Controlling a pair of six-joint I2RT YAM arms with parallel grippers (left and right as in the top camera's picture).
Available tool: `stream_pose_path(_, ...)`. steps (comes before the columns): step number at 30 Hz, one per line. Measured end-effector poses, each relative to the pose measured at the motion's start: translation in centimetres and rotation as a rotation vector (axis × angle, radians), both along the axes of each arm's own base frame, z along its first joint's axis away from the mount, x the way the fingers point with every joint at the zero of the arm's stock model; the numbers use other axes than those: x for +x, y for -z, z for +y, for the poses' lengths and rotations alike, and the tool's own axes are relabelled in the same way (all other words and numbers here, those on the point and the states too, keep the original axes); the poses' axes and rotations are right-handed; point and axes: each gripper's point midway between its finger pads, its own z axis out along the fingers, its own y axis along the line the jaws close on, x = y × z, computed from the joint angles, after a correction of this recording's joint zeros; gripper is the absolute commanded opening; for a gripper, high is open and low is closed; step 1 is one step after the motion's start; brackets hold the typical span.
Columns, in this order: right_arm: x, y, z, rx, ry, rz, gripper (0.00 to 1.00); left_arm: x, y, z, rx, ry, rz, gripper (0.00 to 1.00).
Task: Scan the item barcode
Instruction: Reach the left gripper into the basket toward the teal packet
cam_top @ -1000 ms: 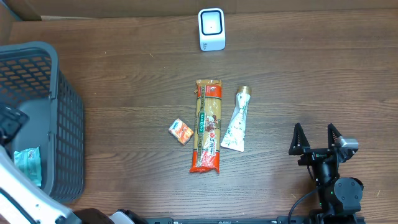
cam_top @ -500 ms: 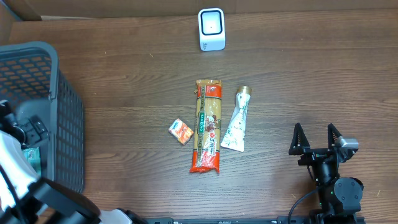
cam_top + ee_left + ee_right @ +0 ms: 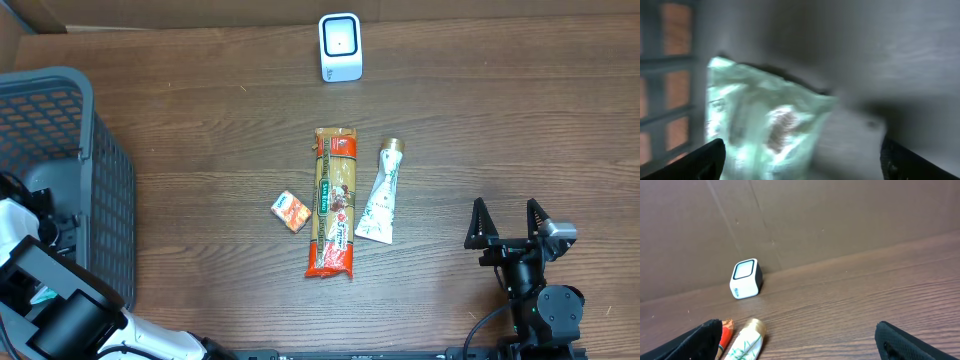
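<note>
My left gripper (image 3: 805, 160) hangs inside the basket (image 3: 105, 200), jaws wide and empty, over a pale green packet (image 3: 765, 125) whose print is too blurred to read. My right gripper (image 3: 510, 222) is held above the table (image 3: 200, 120), wide open and empty, right of the tube (image 3: 380, 195), pasta packet (image 3: 333, 200) and scanner (image 3: 340, 47).

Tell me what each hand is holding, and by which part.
Nothing is held. The right hand stands open and empty. The left hand is open inside the basket, over a pale packet, not closed on it.
</note>
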Motion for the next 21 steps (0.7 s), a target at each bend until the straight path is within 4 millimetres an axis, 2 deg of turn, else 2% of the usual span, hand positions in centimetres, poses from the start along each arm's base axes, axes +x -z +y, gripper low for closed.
stream_pose_path(8, 0.0, 0.0, 0.0, 0.0, 0.0, -0.001, 1.0, -4.1, -0.2, 2.4, 0.04, -0.109, 0.054, 0.86)
stream_pose_path(10, 0.0, 0.0, 0.0, 0.0, 0.0, -0.001, 1.0, -4.9, -0.2, 2.7, 0.034, -0.133, 0.047, 0.81)
stream_pose_path(14, 0.0, 0.0, 0.0, 0.0, 0.0, -0.001, 1.0, -4.9, 0.1, 2.6, 0.01, -0.139, 0.019, 0.72)
stream_pose_path(18, 0.0, 0.0, 0.0, 0.0, 0.0, -0.001, 1.0, -4.5, 0.4, 2.3, -0.007, -0.131, -0.006, 0.68)
stream_pose_path(19, 0.0, 0.0, 0.0, 0.0, -0.001, 0.0, 1.0, -4.3, 0.5, 2.3, -0.01, -0.129, -0.014, 0.65)
stream_pose_path(21, 0.0, 0.0, 0.0, 0.0, 0.0, 0.0, 1.0, -4.1, 0.7, 2.1, -0.013, -0.125, -0.032, 0.53)
